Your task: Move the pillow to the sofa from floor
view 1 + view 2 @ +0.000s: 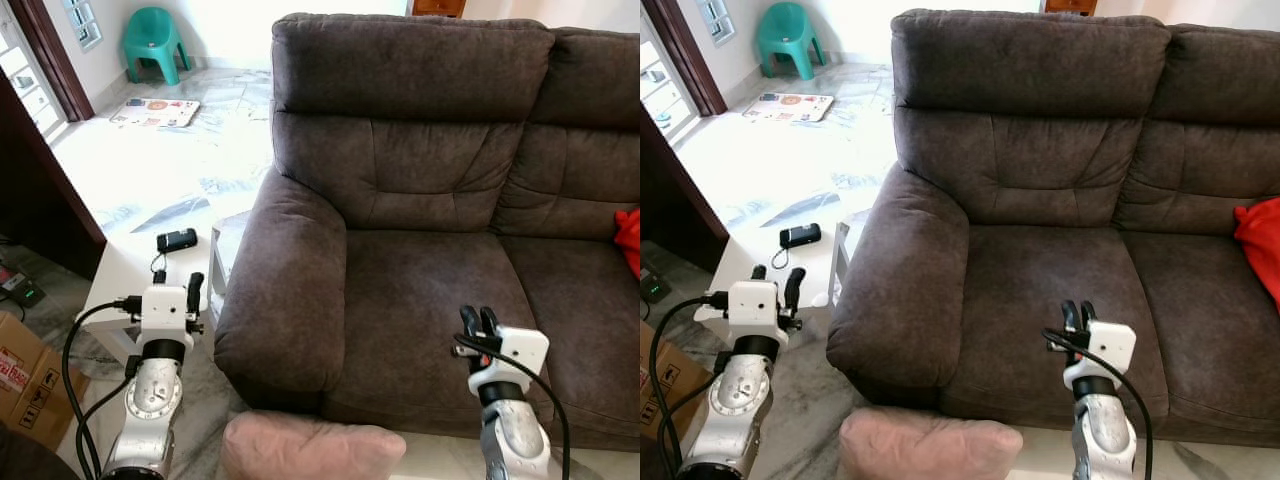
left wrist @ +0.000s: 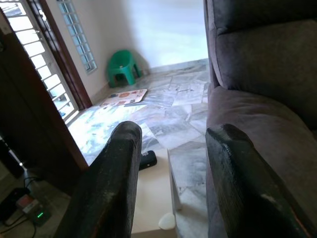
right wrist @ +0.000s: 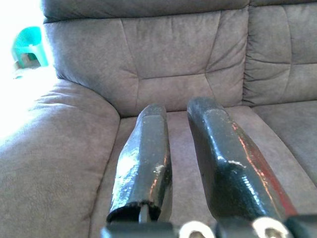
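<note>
- Low in front of the dark brown sofa [image 1: 430, 230], the pink pillow [image 1: 310, 448] lies on the marble floor [image 1: 170, 170], just below the sofa's left armrest — untouched by either arm.
- Left claw [image 1: 176, 285] — fingers spread, holding nothing — hovers beside that armrest, over a white bench [image 1: 125, 270] carrying a small black device [image 1: 177, 239].
- Right claw [image 1: 478, 322], fingers nearly pressed together and holding nothing, is raised over the sofa's seat cushion.
- Beyond the sofa's left end stands a green plastic chair [image 1: 155, 40]; a red cloth [image 1: 628, 238] rests at its right end.
</note>
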Controlling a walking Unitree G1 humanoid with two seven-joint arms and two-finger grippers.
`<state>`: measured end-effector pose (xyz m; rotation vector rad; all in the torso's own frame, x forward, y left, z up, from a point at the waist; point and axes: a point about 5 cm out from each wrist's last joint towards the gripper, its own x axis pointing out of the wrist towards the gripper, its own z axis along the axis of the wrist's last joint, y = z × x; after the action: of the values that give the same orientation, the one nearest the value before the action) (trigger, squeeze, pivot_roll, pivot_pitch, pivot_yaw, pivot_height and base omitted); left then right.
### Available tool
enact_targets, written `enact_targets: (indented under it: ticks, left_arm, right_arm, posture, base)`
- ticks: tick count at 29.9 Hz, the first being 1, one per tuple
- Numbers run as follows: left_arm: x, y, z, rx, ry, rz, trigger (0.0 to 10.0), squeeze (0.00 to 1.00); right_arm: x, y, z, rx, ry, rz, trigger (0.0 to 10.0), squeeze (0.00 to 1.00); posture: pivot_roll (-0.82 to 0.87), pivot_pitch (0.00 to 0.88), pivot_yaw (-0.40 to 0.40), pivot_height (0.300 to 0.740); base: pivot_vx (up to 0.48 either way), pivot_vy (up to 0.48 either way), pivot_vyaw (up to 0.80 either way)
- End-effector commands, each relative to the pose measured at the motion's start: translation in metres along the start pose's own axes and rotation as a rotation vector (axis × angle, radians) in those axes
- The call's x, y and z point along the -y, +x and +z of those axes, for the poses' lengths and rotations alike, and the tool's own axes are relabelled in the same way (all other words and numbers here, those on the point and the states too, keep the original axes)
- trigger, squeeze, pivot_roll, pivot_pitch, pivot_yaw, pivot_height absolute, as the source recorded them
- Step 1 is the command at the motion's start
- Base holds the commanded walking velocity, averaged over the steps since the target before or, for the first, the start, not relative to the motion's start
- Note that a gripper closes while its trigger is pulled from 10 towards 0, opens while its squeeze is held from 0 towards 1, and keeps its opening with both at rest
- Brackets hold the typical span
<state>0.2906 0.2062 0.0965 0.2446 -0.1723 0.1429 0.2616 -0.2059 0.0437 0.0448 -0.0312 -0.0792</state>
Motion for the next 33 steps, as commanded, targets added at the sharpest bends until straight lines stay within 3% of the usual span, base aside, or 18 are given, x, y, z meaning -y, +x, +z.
enact_targets:
  ticks: [1, 9, 16, 21, 33]
  left_arm:
    - [-0.007, 0.01, 0.009, 0.026, -0.01, 0.03, 10.0, 0.0]
    - [-0.015, 0.024, 0.013, 0.026, -0.007, 0.033, 10.0, 0.0]
    - [-0.023, 0.029, 0.015, 0.032, 0.006, 0.036, 10.0, 0.0]
    - [-0.023, 0.029, 0.01, 0.024, 0.033, 0.002, 10.0, 0.0]
    - [-0.021, 0.022, 0.004, 0.011, 0.006, -0.011, 10.0, 0.0]
  right_arm:
    - [0.001, 0.005, 0.005, 0.011, 0.005, -0.007, 10.0, 0.0]
    - [-0.009, 0.02, 0.012, 0.024, 0.022, 0.0, 10.0, 0.0]
    - [-0.009, 0.021, 0.011, 0.024, 0.018, 0.005, 10.0, 0.0]
    - [-0.011, 0.02, 0.01, 0.027, 0.012, 0.016, 10.0, 0.0]
    - [-0.004, 0.017, 0.017, 0.035, -0.027, 0.028, 10.0, 0.0]
  posture:
    - [0.02, 0.0, -0.021, 0.74]
    - [0.05, 0.0, 0.007, 0.74]
    - [0.06, 0.0, 0.012, 0.74]
    - [0.04, 0.0, 0.007, 0.74]
    - [0.03, 0.0, -0.018, 0.74]
  base:
    - [0.0, 0.0, 0.0]
    - [0.0, 0.0, 0.0]
    - [0.0, 0.0, 0.0]
    - [0.0, 0.0, 0.0]
    - [0.0, 0.0, 0.0]
